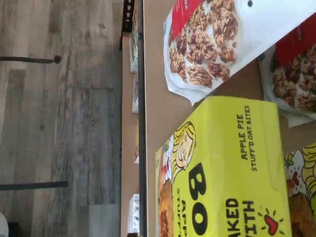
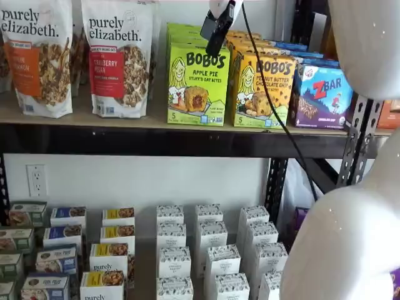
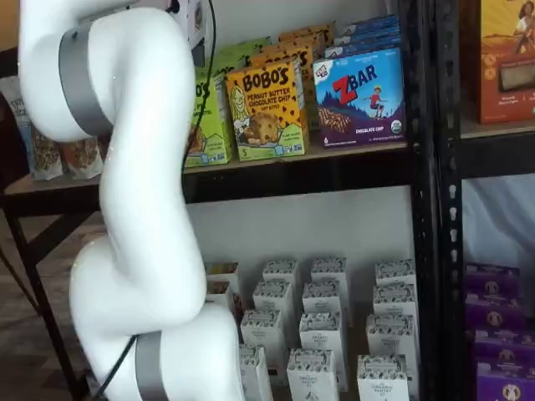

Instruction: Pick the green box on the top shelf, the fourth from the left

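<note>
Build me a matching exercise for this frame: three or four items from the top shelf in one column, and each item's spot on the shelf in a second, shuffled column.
Things:
1. green box
2. orange-yellow Bobo's box
3. blue Zbar box
4. cranberry pecan granola bag

Places on the top shelf:
A. right after the orange-yellow Bobo's box, nearest the black upright
B. directly below the gripper
C. between the green box and the Zbar box
D. just left of the green box

Pairs: 1-B, 2-C, 3-A, 4-D
</note>
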`<state>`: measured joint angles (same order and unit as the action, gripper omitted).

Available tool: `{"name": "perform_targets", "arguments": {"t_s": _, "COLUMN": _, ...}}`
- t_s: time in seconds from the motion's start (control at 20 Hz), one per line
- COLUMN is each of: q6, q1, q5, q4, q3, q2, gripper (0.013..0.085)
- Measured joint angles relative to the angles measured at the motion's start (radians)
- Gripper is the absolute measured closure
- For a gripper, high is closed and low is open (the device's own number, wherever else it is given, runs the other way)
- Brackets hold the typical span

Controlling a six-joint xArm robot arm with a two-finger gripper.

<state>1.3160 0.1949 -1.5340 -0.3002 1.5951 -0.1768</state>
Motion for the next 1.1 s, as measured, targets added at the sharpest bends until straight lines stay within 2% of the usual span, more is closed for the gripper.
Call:
{"name": "perform_targets", "arguments": {"t_s": 0.4, "q6": 0.01, "q1": -0.004, "q5": 0.017, "q4": 0.011, "q3": -0.001, "q2": 0.016, "gripper": 0.013}}
{"name": "perform_targets", "arguments": {"t_s": 1.1, "q6": 0.011, "q1": 0.008, "q5": -0.021, "q4": 0.062, "q3": 0.022, "q2": 0.058, "gripper": 0.013}}
